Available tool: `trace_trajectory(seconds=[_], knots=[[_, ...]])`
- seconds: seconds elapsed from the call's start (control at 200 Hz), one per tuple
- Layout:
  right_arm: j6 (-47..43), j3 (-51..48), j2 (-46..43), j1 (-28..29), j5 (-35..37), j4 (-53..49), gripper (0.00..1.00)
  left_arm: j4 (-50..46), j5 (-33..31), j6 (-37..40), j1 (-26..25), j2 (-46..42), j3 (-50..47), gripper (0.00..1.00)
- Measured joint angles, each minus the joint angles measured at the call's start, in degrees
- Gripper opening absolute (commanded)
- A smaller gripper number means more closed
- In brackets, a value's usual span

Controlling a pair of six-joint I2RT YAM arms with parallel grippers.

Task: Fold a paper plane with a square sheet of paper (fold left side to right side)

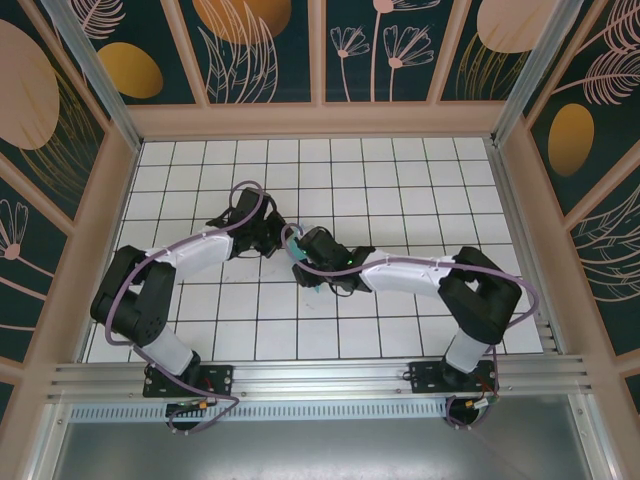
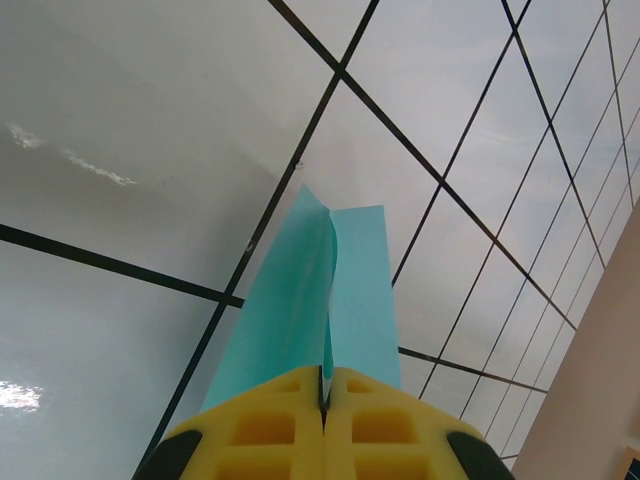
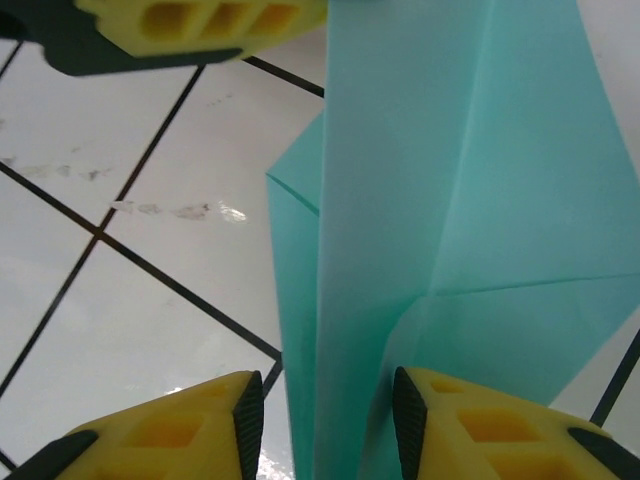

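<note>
The left fingers (image 2: 265,430) clench the folded paper plane (image 2: 300,300); the right fingers (image 3: 190,430) stand apart astride its ridge, seemingly not pinching.

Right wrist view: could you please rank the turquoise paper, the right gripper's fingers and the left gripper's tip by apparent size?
1. turquoise paper, clearly largest.
2 and 3. right gripper's fingers and left gripper: similar yellow patches, both cropped by the frame edge and near the lens, so I leave them unranked.
</note>
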Motion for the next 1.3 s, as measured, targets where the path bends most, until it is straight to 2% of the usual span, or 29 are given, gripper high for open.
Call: trace_trajectory(seconds=[0.2,0.435,0.565,0.741,0.866,0.936,1.041,1.116,1.296], knots=[[-0.07,0.90,1.14,-0.04,1.25,-0.94,0.30,-0.15,0.24,0.00,0.00,0.42,0.44,0.00],[-0.46,0.92,1.33,-0.15,1.81,-1.46,0.10,-0.42,0.37,0.02,0.00,0.48,0.57,0.00],[-0.42,0.90,1.33,-0.76,1.55,-1.79,0.00,-1.33,0.17,0.52,0.00,0.48,0.83,0.20],[-0.22,-0.52,0.74,-2.86,0.09,-1.77,0.00,-3.65,-0.72,4.20,0.17,-0.24,4.31,0.52],[-0.15,-2.73,-1.01,-5.14,-1.42,-1.79,0.00,-5.46,-1.62,7.82,1.16,-3.63,6.82,0.81],[0.11,-3.52,-2.45,-6.99,-2.25,-1.92,0.00,-6.36,-2.95,10.80,2.03,-6.82,8.15,0.91],[1.18,-3.04,-4.11,-11.04,-3.32,-2.23,0.00,-7.13,-6.51,14.45,2.78,-12.61,8.55,0.98],[2.05,-0.98,-4.02,-14.14,-3.23,-3.28,0.00,-7.15,-9.16,16.98,2.91,-16.98,8.11,0.99],[3.50,12.66,3.10,-19.67,-1.09,-7.17,0.00,-5.11,-12.87,22.12,2.91,-26.91,1.09,0.98]])
